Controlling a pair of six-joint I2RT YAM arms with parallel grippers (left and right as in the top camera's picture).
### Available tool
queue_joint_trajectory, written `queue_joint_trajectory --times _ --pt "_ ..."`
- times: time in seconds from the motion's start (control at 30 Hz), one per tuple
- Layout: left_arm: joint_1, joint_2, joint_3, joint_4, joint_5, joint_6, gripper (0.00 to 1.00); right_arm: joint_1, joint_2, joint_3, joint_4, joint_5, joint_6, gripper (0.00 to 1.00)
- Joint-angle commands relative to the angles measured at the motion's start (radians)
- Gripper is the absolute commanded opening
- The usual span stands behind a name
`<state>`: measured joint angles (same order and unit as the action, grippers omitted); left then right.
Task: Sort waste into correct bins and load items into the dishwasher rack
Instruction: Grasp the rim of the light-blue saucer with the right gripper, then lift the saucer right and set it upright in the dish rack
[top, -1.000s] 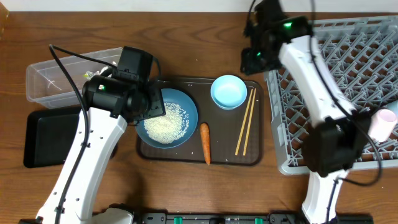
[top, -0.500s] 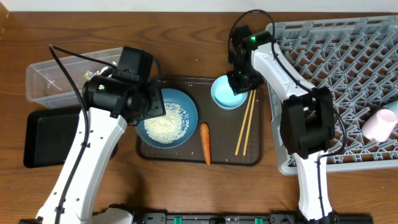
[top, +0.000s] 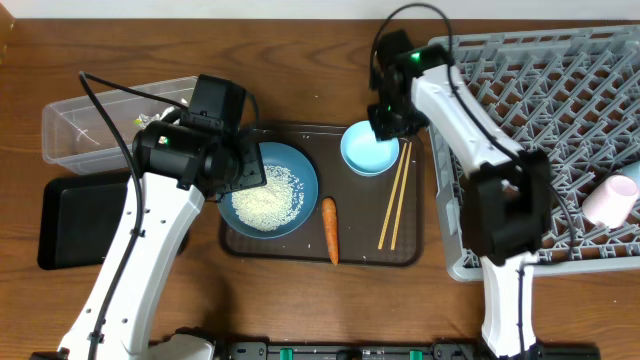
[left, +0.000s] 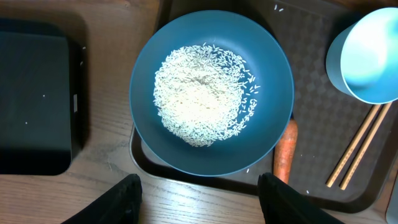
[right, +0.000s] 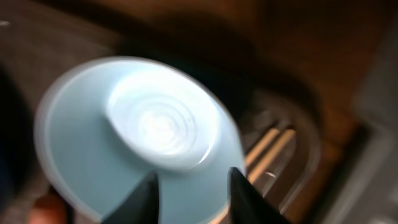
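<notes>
Bowl (right: 81, 155) lies just beneath the parted right end effector (right: 193, 177)

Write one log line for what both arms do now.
left gripper: open above wide blue bowl of white rice | right gripper: open over light-blue bowl on dark-brown tray

Even lighting; right wrist view dim, motion-blurred.

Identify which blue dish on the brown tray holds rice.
The wide, darker blue bowl, with white rice heaped in it. The smaller light-blue dish beside the chopsticks is empty.
</notes>
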<state>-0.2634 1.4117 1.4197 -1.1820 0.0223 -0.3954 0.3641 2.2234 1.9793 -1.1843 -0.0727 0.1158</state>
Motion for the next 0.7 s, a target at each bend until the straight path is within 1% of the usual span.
queue_joint_trajectory --times 0.0,0.07,0.13,0.33,0.47,0.53,0.57,0.63,0.67 --pt "0.005 -0.001 -0.002 -0.006 -0.012 0.002 0.61 -0.006 -0.072 0.005 0.006 0.060 0.000 0.42" --pt "0.005 -0.001 -0.002 -0.006 -0.012 0.002 0.61 -0.008 -0.067 0.002 0.006 0.088 0.000 0.47" --pt "0.005 -0.001 -0.002 -0.006 -0.012 0.002 0.61 -0.011 -0.055 -0.001 0.003 0.096 0.003 0.47" --pt "0.005 -0.001 -0.002 -0.006 -0.012 0.002 0.61 -0.011 0.012 -0.055 0.021 0.095 0.003 0.46" --pt "0.005 -0.001 -0.002 -0.006 -0.012 0.002 0.61 -0.011 0.062 -0.114 0.066 0.084 0.022 0.44" --pt "0.005 -0.001 -0.002 -0.006 -0.012 0.002 0.61 -0.008 0.081 -0.142 0.095 0.051 0.022 0.39" --pt "0.005 -0.001 -0.002 -0.006 -0.012 0.002 0.61 -0.005 0.089 -0.150 0.106 0.032 0.022 0.35" --pt "0.005 -0.001 -0.002 -0.006 -0.012 0.002 0.61 0.001 0.102 -0.164 0.131 0.003 0.022 0.18" --pt "0.005 -0.001 -0.002 -0.006 -0.012 0.002 0.61 0.004 0.107 -0.167 0.139 -0.002 0.022 0.01"
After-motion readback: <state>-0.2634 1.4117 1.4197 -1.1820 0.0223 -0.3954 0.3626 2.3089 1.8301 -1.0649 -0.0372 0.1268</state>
